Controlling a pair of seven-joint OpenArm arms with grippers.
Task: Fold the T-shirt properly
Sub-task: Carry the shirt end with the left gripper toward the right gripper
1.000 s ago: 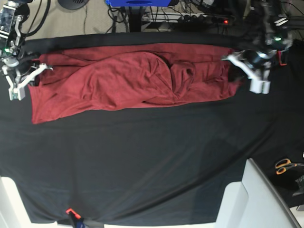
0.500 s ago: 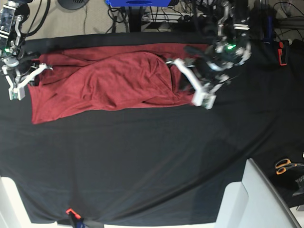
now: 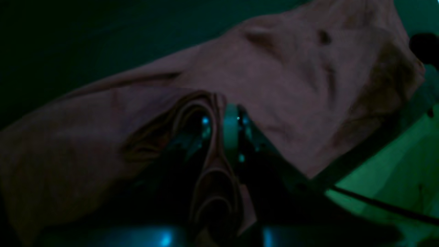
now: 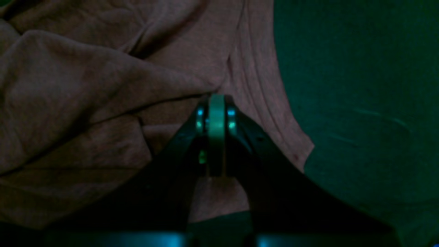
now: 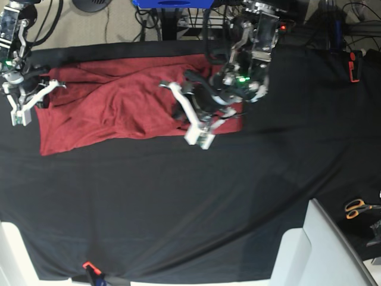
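The brick-red T-shirt [image 5: 107,107] lies crumpled along the far side of the black table cloth [image 5: 178,202]. My left gripper [image 5: 193,124] hangs over the shirt's middle, shut on a bunched fold of red fabric [image 3: 214,161] that is pinched between its fingers [image 3: 230,130]. The shirt's right end is doubled back leftward under that arm. At the shirt's left edge my right gripper [image 5: 30,104] is shut, with its tip [image 4: 216,103] resting on the T-shirt [image 4: 103,85]. Whether it pinches any cloth is not visible.
Orange-handled scissors [image 5: 357,207] lie at the right edge. A white slanted panel [image 5: 321,250] fills the near right corner. An orange clip [image 5: 89,266] sits at the front edge, and cables and a blue box [image 5: 172,3] lie behind the table.
My left arm has swept from the table's far right to its middle, carrying the shirt's right end over the body. The right arm has stayed put.
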